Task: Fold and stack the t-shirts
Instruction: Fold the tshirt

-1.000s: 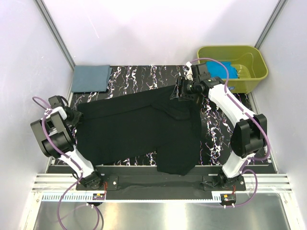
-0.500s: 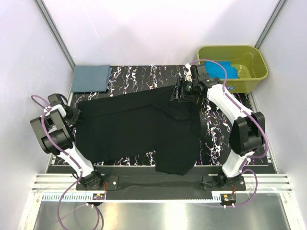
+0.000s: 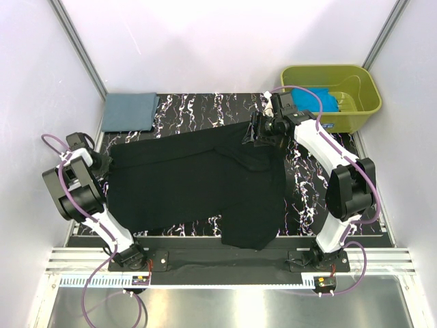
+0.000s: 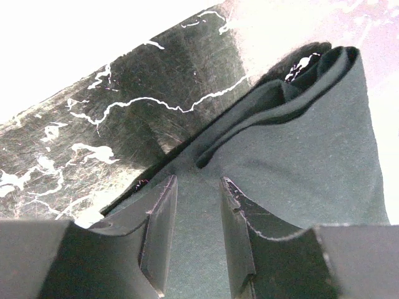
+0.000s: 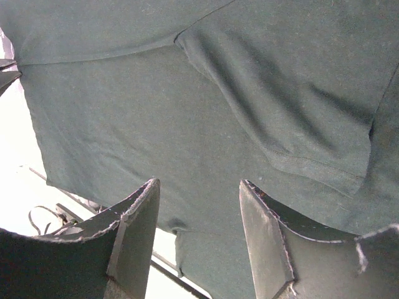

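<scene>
The large black t-shirt point(image 3: 205, 181) lies spread across the marbled table, with its near right part hanging over the front edge. My left gripper point(image 3: 102, 162) is at the shirt's left edge. In the left wrist view its jaws point(image 4: 196, 230) stand slightly apart over the cloth point(image 4: 299, 149), which is bunched in folds ahead. My right gripper point(image 3: 263, 133) hovers at the shirt's far right corner. In the right wrist view it point(image 5: 199, 237) is wide open above the cloth point(image 5: 187, 106), holding nothing. The folded slate grey-blue t-shirt point(image 3: 130, 111) lies at the far left. The turquoise t-shirt point(image 3: 321, 101) sits in the tub.
The olive-green tub point(image 3: 355, 82) stands at the far right corner. White enclosure walls stand on both sides and behind. Bare marbled tabletop point(image 3: 205, 109) shows along the far edge and to the right of the shirt.
The right gripper has barely moved over the shirt's far corner. The left arm has drawn a little to the left. The shirt has barely moved.
</scene>
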You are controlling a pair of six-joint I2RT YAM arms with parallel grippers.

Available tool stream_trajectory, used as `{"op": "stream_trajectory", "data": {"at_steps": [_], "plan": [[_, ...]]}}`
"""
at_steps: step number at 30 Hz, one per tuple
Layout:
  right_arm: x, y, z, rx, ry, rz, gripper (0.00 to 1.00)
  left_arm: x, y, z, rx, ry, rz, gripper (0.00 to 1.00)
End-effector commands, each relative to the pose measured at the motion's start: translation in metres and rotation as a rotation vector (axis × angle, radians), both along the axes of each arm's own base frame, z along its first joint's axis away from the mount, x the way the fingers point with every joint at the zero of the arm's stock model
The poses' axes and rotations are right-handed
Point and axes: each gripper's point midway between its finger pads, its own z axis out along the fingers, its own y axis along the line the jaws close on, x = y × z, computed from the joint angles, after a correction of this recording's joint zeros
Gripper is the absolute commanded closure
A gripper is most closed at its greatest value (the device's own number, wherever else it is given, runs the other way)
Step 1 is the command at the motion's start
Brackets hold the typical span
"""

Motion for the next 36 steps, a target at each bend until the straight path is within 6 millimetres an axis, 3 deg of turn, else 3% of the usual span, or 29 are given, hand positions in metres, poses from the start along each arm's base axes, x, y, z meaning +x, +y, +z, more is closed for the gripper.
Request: {"op": "stream_trajectory", "data": {"at_steps": [1,14,18,22,28,34,36], "plan": [[0.008,0.000,0.007,0.011,-0.038,0.004,0.39,0.010,0.014,0.014,0.045,-0.030,0.012,0.62],[0.007,-0.001,-0.004,-0.001,-0.016,0.002,0.40,0.026,0.016,0.007,0.009,-0.062,0.039,0.69],[0.003,-0.004,-0.016,-0.018,0.022,-0.007,0.39,0.026,0.016,0.007,0.005,-0.063,0.039,0.75],[-0.007,-0.007,-0.030,-0.031,0.071,-0.005,0.39,0.025,0.017,0.010,0.017,-0.056,0.021,0.67],[-0.017,-0.010,-0.040,-0.038,0.101,-0.007,0.39,0.029,0.019,0.013,0.019,-0.065,0.026,0.77],[-0.018,-0.014,-0.049,-0.058,0.140,-0.035,0.38,0.029,0.018,0.012,0.017,-0.059,0.027,0.99],[-0.022,-0.018,-0.059,-0.085,0.186,-0.039,0.37,0.029,0.019,0.016,0.020,-0.066,0.028,1.00]]}}
